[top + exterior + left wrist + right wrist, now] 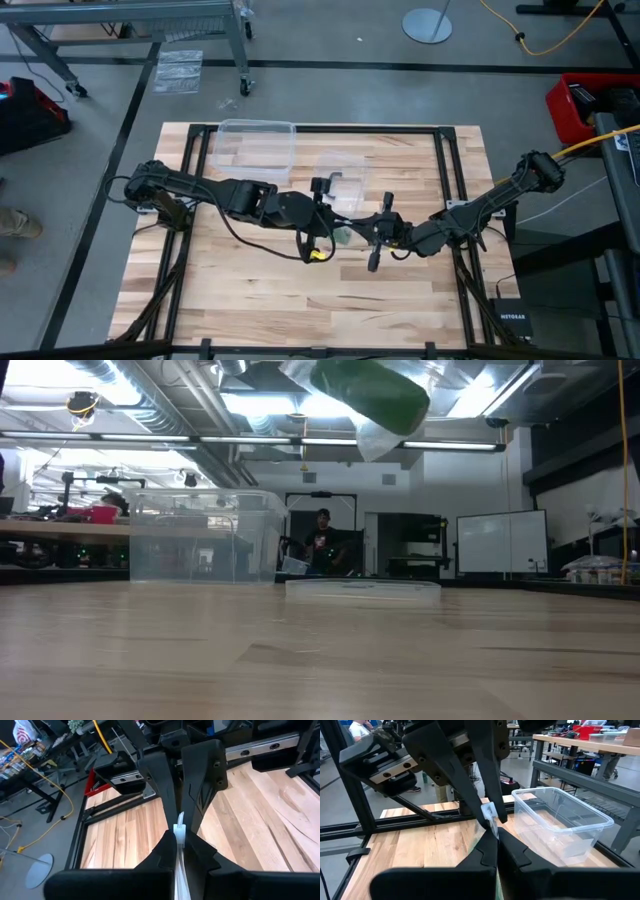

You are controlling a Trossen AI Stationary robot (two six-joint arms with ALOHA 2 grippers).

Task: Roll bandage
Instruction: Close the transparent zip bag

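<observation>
2 claws meet over the middle of my wooden surface (300,300), tip to tip. From the high view I see the left claw (335,205) coming in from the left and the right claw (375,232) from the right, with a thin clear plastic bag (372,438) caught between them. My left wrist view shows the left claw's fingers (165,851) pressed fully together on a white edge of the bag, and the right wrist view shows the right claw (495,837) likewise closed tight on that same edge, right against the other arm's fingers. The bandage (372,392) is a compact bright green roll; in the low view it hangs high above the surface, tilted, wrapped in the plastic, touching nothing below. From above I can only make out a small green patch by the claws. A clear plastic bin (257,147) sits on the far part of the surface, left of centre, and its flat lid (362,589) lies just beside it. Beyond the surface, a person (322,542) is in the room.
</observation>
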